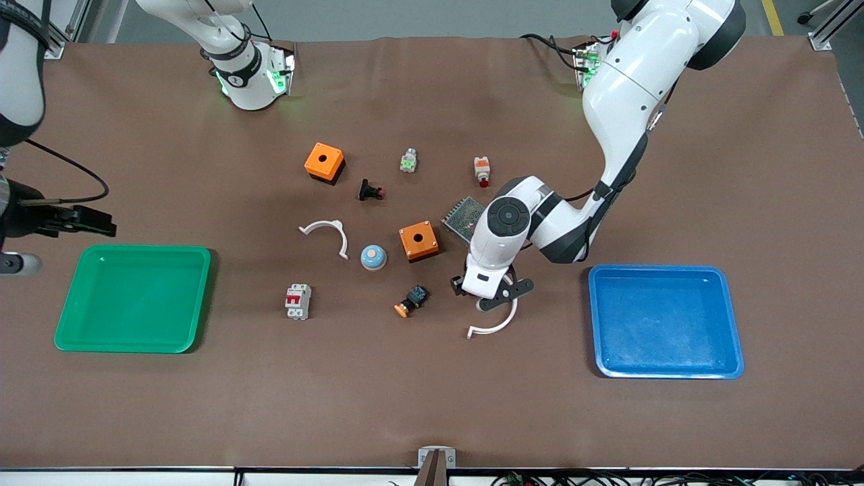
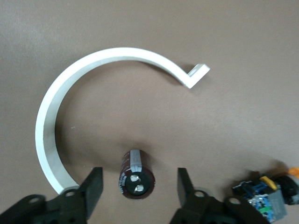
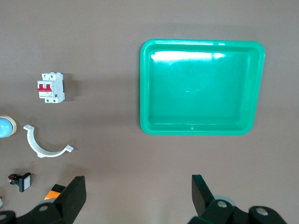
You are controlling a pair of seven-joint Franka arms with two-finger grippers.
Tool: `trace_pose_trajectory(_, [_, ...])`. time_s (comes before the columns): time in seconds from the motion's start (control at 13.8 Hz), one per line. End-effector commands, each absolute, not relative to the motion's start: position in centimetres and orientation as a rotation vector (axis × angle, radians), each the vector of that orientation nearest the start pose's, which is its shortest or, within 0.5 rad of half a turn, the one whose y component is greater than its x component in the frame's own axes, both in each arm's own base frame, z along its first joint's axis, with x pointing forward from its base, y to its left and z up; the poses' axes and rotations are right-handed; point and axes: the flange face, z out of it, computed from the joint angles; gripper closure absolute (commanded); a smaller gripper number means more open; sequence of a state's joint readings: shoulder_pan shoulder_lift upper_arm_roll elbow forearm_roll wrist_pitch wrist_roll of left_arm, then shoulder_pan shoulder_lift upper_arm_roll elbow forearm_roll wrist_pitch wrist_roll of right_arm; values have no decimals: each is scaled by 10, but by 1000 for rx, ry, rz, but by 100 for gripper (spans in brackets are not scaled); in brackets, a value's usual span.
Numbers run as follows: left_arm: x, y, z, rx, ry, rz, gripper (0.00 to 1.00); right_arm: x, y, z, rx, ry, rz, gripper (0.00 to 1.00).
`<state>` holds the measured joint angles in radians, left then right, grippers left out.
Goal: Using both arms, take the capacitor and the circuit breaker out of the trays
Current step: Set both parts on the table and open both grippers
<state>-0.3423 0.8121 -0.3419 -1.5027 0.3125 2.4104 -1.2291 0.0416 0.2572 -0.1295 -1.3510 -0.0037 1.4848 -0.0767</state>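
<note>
The capacitor (image 2: 136, 175), a small dark cylinder with a grey stripe, lies on the brown table inside a white curved clip (image 2: 70, 93). My left gripper (image 2: 139, 178) is open low over it, one finger on each side, not touching it. In the front view the left gripper (image 1: 491, 298) hides the capacitor. The breaker (image 1: 298, 301), white with a red lever, lies beside the green tray (image 1: 135, 249); it also shows in the right wrist view (image 3: 50, 87). My right gripper (image 1: 94, 221) is open and empty above the table next to the green tray (image 3: 201, 129).
A blue tray (image 1: 658, 271) lies at the left arm's end. Two orange boxes (image 1: 325, 162) (image 1: 418, 241), a circuit board (image 1: 462, 217), a blue dome (image 1: 373, 256), a second white clip (image 1: 327, 233) and a black-and-blue button with an orange cap (image 1: 412, 300) lie mid-table.
</note>
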Motion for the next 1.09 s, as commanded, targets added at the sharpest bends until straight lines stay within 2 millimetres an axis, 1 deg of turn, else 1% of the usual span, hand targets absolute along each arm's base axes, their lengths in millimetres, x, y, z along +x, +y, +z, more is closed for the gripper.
trace_pose_trajectory(0.0, [608, -404, 265, -3172, -714, -230, 0, 621, -54, 586, -3180, 20, 170, 0])
trace_pose_trajectory(0.07, [614, -391, 290, -3162, -661, -256, 0, 621, -57, 584, -3173, 29, 169, 0])
trace_pose_trajectory(0.14, [618, -380, 317, -3150, -578, -273, 0, 622, -50, 584, -3176, 12, 164, 0])
trace_pose_trajectory(0.22, [626, -356, 342, -3121, -541, -278, 0, 623, -42, 583, -3173, 12, 170, 0])
trace_pose_trajectory(0.29, [630, -335, 368, -3098, -501, -283, 0, 621, -41, 584, -3166, 45, 171, 0])
trace_pose_trajectory(0.36, [633, -314, 395, -3074, -478, -286, 0, 619, -45, 586, -3160, 55, 177, 0])
trace_pose_trajectory(0.43, [632, -295, 416, -3043, -461, -269, 0, 616, -45, 586, -3158, 41, 202, 0])
trace_pose_trajectory(0.51, [632, -273, 437, -3016, -454, -251, 0, 612, -44, 594, -3160, 37, 190, 0])
trace_pose_trajectory(0.58, [634, -248, 456, -2992, -444, -239, 0, 606, -42, 603, -3157, 32, 175, 0])
trace_pose_trajectory(0.72, [635, -201, 491, -2976, -339, -229, 0, 592, -44, 617, -3152, 38, 182, 0])
trace_pose_trajectory(0.8, [632, -183, 509, -2968, -284, -223, 0, 583, -43, 624, -3149, 36, 184, 0])
trace_pose_trajectory(0.87, [625, -170, 525, -2963, -223, -200, 0, 573, -43, 630, -3146, 39, 181, 0])
trace_pose_trajectory(1.01, [617, -125, 557, -2989, -109, -151, 0, 550, -45, 636, -3135, 60, 178, 0])
